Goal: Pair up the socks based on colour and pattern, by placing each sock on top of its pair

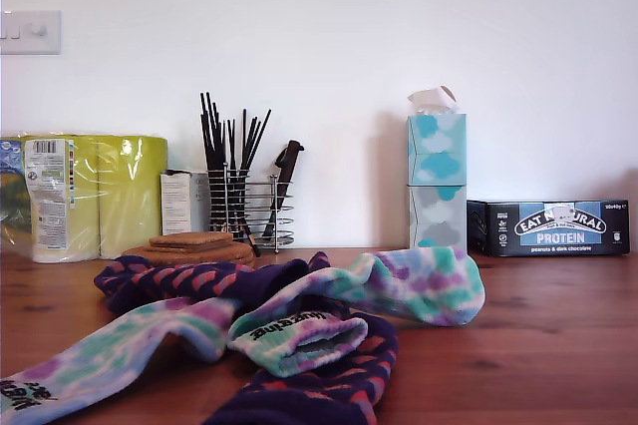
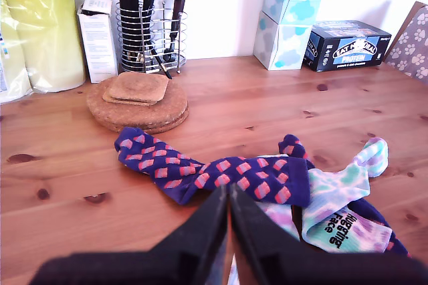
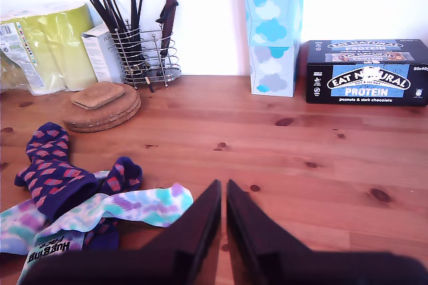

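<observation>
Going L to R across the exterior view: clear-wrapped pack of yellow-green paper rolls point(image 1: 95, 196) w/ a barcode label, too small to read. Next a small white carton point(image 1: 185, 202), print unreadable, then a wire cutlery basket point(image 1: 247, 208) full of black sticks and a dark-handled utensil. In front of it, a stack of round cork mats point(image 1: 189, 248) w/ squarish ones on top. Further R, two stacked tissue boxes w/ blue and grey cloud print point(image 1: 437, 181), tissue poking out the top. Far R, a black box point(image 1: 549, 227) reading "EAT NATURAL PROTEIN", small line under it "peanuts & dark chocolate".

Socks are all heaped on the brown wooden table point(image 1: 538, 325), front-centre of the exterior view. One dark navy-purple sock w/ pink-red blocks point(image 1: 199, 280) lies across the back of the pile, the other navy-purple sock point(image 1: 319, 390) is at the front underneath. A pastel tie-dye teal/purple/pink sock point(image 1: 399, 290) drapes over them, cuff lettering looks like "hugging face" upside down. The second tie-dye sock point(image 1: 95, 360) stretches to the exterior view's lower L, black lettering on its cuff, cut off.

My first gripper point(image 2: 227, 231) has its black jaws pressed together, nothing in them, hovering just above the blocky sock. My second gripper point(image 3: 223, 228) is nearly closed, thin gap, also holding nothing, beside the tie-dye sock's toe.
</observation>
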{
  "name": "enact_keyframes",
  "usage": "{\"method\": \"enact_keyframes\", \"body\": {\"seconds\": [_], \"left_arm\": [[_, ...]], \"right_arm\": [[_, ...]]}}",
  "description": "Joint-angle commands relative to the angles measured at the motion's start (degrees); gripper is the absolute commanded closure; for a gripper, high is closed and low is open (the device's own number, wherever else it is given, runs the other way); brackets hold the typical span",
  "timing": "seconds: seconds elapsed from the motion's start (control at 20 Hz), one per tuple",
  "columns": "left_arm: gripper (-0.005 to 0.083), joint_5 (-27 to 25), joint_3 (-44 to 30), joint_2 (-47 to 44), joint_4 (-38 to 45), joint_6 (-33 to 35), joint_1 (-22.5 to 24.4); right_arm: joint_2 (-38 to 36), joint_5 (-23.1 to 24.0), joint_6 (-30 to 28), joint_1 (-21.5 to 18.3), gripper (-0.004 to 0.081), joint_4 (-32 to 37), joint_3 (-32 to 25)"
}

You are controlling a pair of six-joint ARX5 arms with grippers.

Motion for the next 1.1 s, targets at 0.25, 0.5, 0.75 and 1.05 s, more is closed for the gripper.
{"method": "enact_keyframes", "body": {"seconds": [0.25,0.5,0.75,1.05], "left_arm": [[0.0797,1.09,-0.68,-0.37,0.44,-0.22,0.11],[0.0797,1.09,-0.68,-0.37,0.44,-0.22,0.11],[0.0797,2.67,-0.26,0.74,3.28,-1.25,0.09],[0.0797,12.2,3.74,12.83,3.19,3.08,-0.96]], "right_arm": [[-0.22,-0.02,0.09,0.26,0.0783,0.33,-1.03],[-0.22,-0.02,0.09,0.26,0.0783,0.31,-1.03],[0.26,-0.11,0.04,0.26,0.0783,2.08,-0.5],[10.73,-4.68,-0.17,0.26,0.0783,2.27,6.84]]}}
